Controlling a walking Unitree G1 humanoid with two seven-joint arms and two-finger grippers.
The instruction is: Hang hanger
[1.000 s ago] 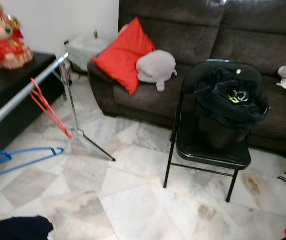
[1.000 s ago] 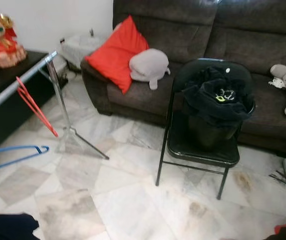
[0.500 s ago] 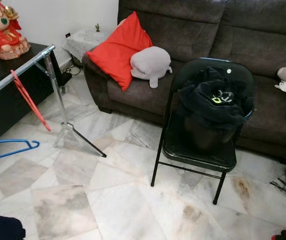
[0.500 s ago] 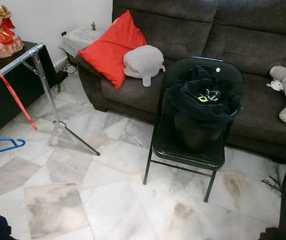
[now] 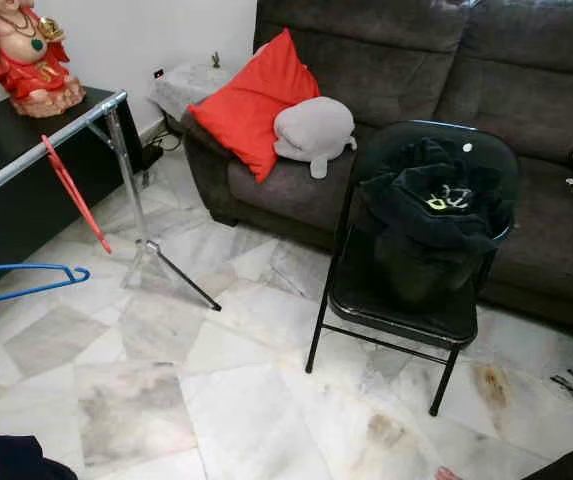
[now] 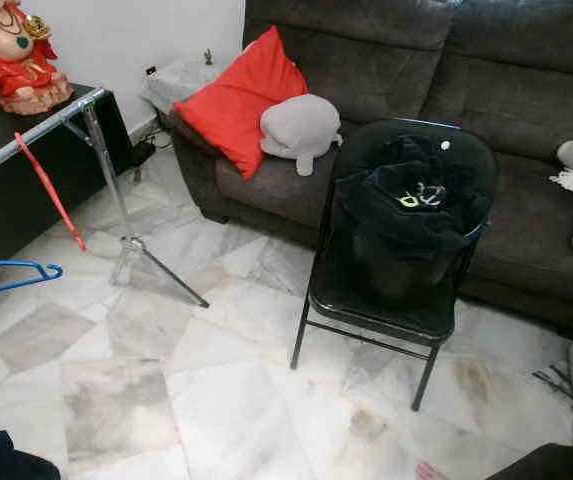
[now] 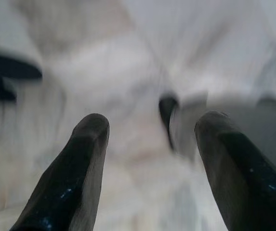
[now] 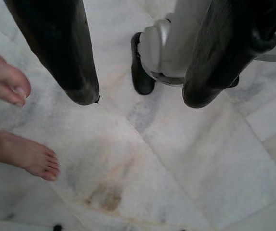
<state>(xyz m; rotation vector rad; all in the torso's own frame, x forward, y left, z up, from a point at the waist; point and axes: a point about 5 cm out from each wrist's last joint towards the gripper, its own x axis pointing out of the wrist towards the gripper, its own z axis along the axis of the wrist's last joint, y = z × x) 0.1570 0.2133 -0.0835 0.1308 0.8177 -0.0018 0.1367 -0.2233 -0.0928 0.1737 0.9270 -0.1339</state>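
Hanging on one rail [image 5: 41, 150]: two hangers, one red [image 5: 74, 193], one blue [image 5: 21, 280]; one chair [image 5: 413, 300] stands apart, both grippers, left [image 7: 150, 139] and right [image 8: 140, 98], spread, holding nothing

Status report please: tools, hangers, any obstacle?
Both tools open, empty. Red hanger on rail; blue hanger beside it. Bare feet near right tool.

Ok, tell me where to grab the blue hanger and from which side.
Grip the blue hanger on its straight lower bar, near the middle, approaching from the open floor side. It hangs from the rail with its free end pointing toward the chair, so that bar is exposed. Its hook end is out of frame.
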